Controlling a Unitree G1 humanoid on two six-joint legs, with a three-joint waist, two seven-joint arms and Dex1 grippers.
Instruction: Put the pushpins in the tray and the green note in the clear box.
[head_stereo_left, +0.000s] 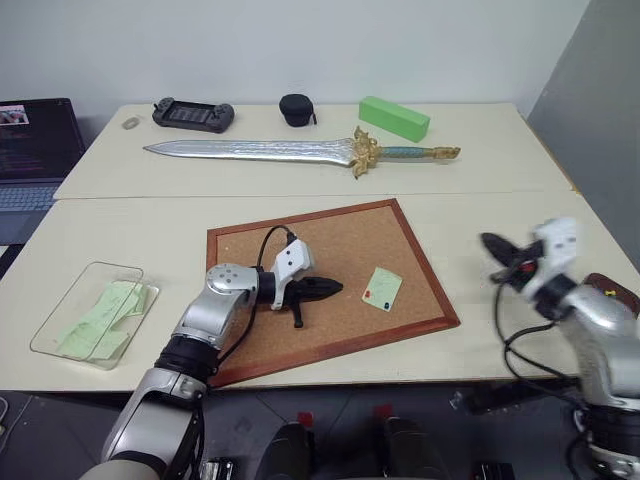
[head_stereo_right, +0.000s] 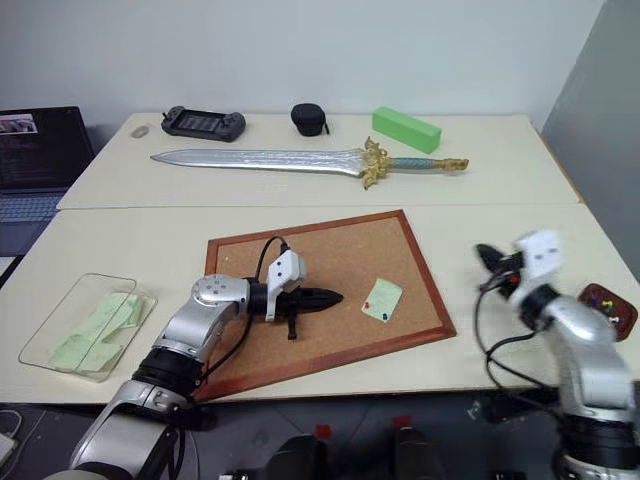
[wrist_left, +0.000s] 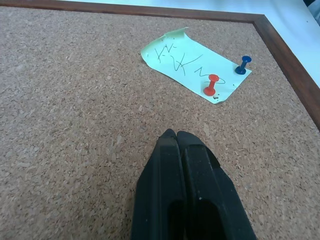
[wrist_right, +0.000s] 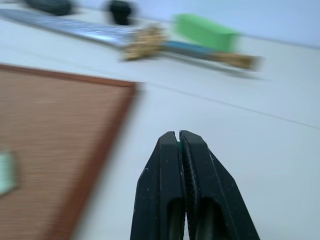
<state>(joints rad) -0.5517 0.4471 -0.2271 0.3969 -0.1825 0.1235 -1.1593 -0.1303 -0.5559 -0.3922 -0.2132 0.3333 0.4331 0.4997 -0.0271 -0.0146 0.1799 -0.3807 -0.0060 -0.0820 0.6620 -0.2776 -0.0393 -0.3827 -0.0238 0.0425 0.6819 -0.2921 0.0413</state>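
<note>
Note (wrist_left: 192, 65) lies pinned on the corkboard (head_stereo_left: 250, 300) just ahead of the clenched, empty left end effector (wrist_left: 176, 135); right end effector (wrist_right: 179, 136) pinches something green.

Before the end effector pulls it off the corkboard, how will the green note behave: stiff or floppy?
Probably floppy: the green note looks paper-thin and one corner already curls up. It likely tears if tugged now, since a red pin and a blue pin stand in it. It seems very light.
</note>
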